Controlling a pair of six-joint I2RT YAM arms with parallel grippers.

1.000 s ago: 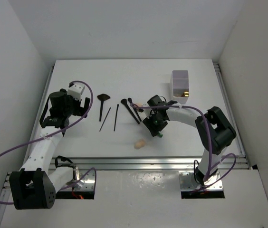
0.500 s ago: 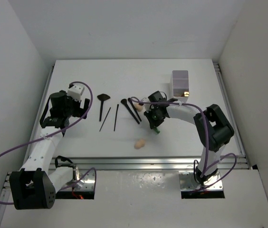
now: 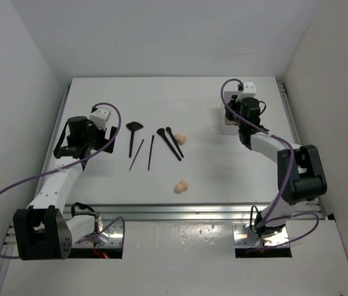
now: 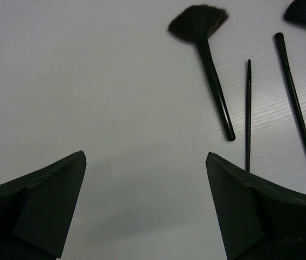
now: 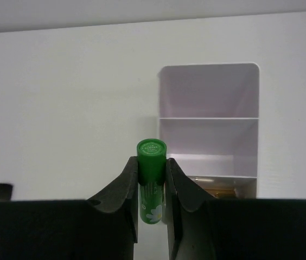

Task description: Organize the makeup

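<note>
My right gripper [image 5: 152,161] is shut on a green tube [image 5: 152,149] with a flower print and holds it just left of the white compartmented box [image 5: 207,92]. In the top view the right gripper [image 3: 234,117] hangs over that box [image 3: 228,127] at the back right. A gold-toned item [image 5: 218,187] lies in the box's nearest compartment. My left gripper [image 4: 145,155] is open and empty over bare table, left of a black fan brush [image 4: 207,65] and two thin black sticks [image 4: 248,114] [image 4: 294,103]. Two peach sponges [image 3: 180,139] [image 3: 182,185] lie mid-table.
Two more black brushes [image 3: 169,143] lie side by side beside the far sponge. The left gripper [image 3: 108,142] is near the table's left edge. White walls enclose the table on three sides, and a metal rail [image 3: 192,209] runs along the front.
My right gripper has carried the green tube from the middle of the table back and right to the white box. This uncovered the far sponge. The left arm has barely moved.
</note>
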